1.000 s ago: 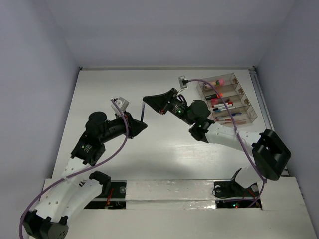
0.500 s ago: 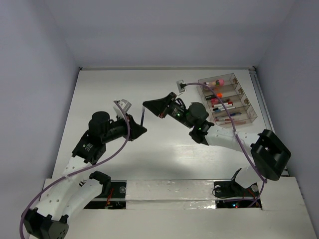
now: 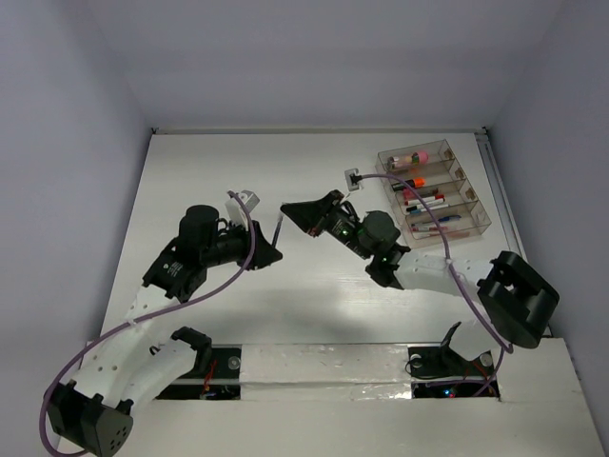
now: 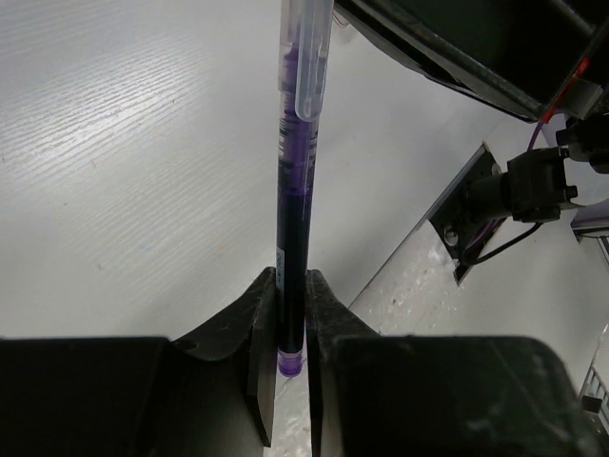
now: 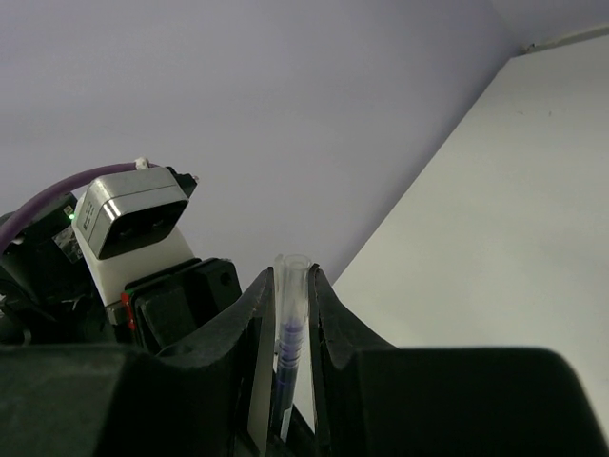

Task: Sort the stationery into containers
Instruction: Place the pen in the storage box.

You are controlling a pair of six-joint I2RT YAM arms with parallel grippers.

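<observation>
Reaching pose, left arm: it stretches from its base at the near left corner up and right toward mid-table, with the left gripper [image 3: 269, 249] pointing right and slightly away.
Right arm pose: it folds back from its base at the near right and runs left across the table [image 3: 209, 181], so the right gripper [image 3: 289, 210] points left, just beyond the left one.
Left claw: clamped on the purple pen [image 4: 293, 238]; both fingers [image 4: 262, 324] press the barrel just above its purple end plug.
Right claw: closed on the same pen [image 5: 290, 305], with its fingers [image 5: 324, 309] on either side of the clear cap end.
Pen location: it is held between the two grippers over the middle of the table [image 3: 277, 227], well apart from the organiser [image 3: 483, 217].
Pen axis: in the top view it runs near-to-far, tilted a little right. The plug end is nearer, in the left gripper, and the clear cap end is farther, in the right gripper.
Organiser: it sits at the far right of the table, with a pink cylinder [image 3: 416, 155] in its farthest compartment and pens in the others.
</observation>
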